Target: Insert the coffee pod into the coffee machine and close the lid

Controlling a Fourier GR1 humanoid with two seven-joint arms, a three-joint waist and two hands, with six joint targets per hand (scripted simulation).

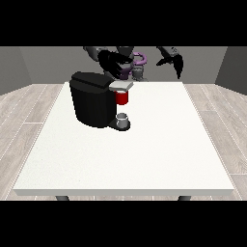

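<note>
Front view: hand at the view's left (112, 63) hovers above the coffee machine (91, 99), grip probably unreadable

Soft, even light fills my workspace, with no glare. The white table (125, 154) reads bright and almost flat. My coffee machine (91, 99) casts hardly any shadow, just a faint dark patch at its base. The grey walls far behind me sit dimmer. Edges look slightly soft throughout.
</note>
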